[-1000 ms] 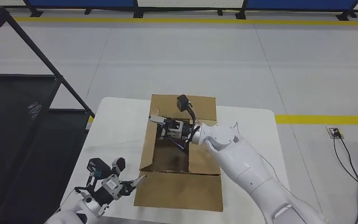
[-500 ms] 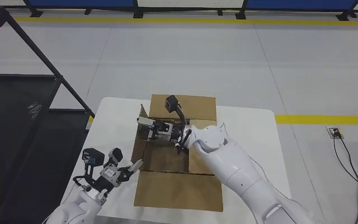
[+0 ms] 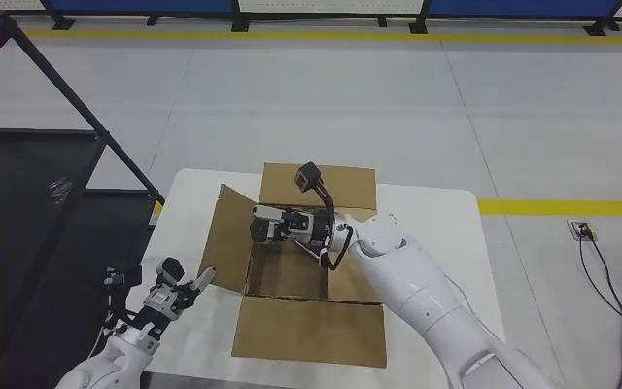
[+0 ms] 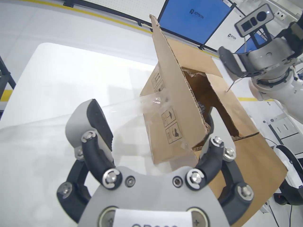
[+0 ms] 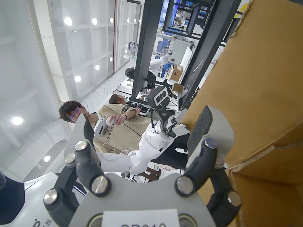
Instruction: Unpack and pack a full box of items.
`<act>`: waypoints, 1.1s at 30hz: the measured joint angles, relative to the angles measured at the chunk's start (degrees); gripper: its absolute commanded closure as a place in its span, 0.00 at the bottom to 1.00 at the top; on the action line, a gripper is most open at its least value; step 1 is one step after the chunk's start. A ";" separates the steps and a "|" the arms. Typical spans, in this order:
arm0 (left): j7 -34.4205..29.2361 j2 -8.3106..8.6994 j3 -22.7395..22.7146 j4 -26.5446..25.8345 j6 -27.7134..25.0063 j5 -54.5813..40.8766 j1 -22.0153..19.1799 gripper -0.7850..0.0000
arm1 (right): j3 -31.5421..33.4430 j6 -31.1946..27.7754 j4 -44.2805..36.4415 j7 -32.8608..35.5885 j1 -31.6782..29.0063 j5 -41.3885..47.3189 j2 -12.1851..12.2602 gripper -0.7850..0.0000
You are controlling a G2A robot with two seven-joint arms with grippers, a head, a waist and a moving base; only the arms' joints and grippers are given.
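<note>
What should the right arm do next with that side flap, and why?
Probably push the side flap farther outward: it stands tilted while the near flap lies flat, and the open right gripper is right at its inner face.

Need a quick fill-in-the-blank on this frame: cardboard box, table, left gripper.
1. The brown cardboard box sits on a table whose top is ____.
2. The box's top flaps are ____, not closed.
3. The left gripper has its fingers apart and holds ____.

Missing words: white; open; nothing
</note>
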 measured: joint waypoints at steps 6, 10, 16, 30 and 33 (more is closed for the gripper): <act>-1.04 0.02 -0.33 4.00 -0.06 -0.95 -0.41 0.00 | 5.32 -1.44 -3.87 0.17 -3.09 -1.74 2.64 0.00; -1.76 0.03 -0.07 6.62 0.21 -0.92 -1.30 0.00 | 9.41 -1.56 -9.07 0.40 -6.57 -2.83 4.61 0.00; -2.13 -0.01 0.73 9.40 0.25 -0.34 -2.44 0.00 | 15.08 -0.27 -21.80 -0.65 -14.18 -6.96 7.35 0.00; 3.63 -0.17 -1.91 4.91 -0.65 -1.74 1.04 0.00 | 20.08 5.30 -38.74 -9.52 -25.11 -18.44 9.92 0.00; 4.64 -0.19 -3.09 1.52 -0.79 -1.87 2.96 0.00 | 20.54 5.48 -39.69 -9.64 -25.90 -18.72 10.20 0.00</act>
